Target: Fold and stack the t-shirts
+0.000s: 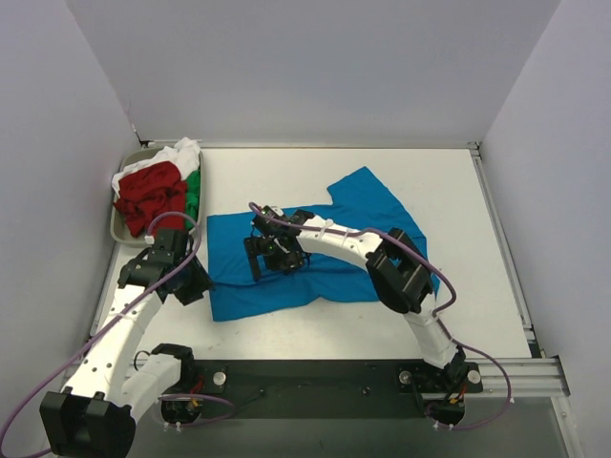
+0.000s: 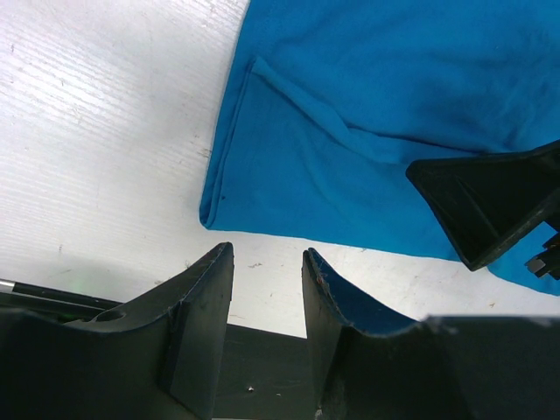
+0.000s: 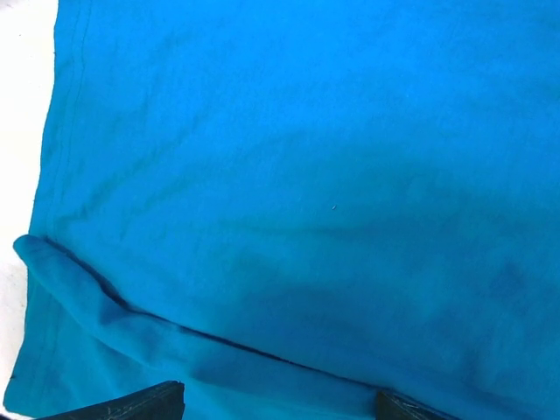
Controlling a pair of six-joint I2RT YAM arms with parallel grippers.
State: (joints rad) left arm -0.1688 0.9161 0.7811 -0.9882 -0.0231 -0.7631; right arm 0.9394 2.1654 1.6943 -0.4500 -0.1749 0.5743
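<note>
Red shirt (image 1: 151, 196), green shirt (image 1: 194, 191) and white shirt (image 1: 181, 151) lie heaped in tray (image 1: 116, 227), far left. None look folded.

Left gripper (image 2: 267, 254) sits low by blue shirt (image 1: 363, 205), at its near-left corner. Jaws parted, empty, table (image 1: 477, 286) showing between them. Likely lined up to pinch that hem.

Blue shirt is spread mid-table, with a fold ridge near its left edge.

Right gripper (image 1: 272, 256) is above the shirt's left-middle, spread wide, grasping nothing. Probably placed to take cloth for the fold.

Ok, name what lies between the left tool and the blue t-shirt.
Only a thin strip of bare table; the left wrist view shows it.
</note>
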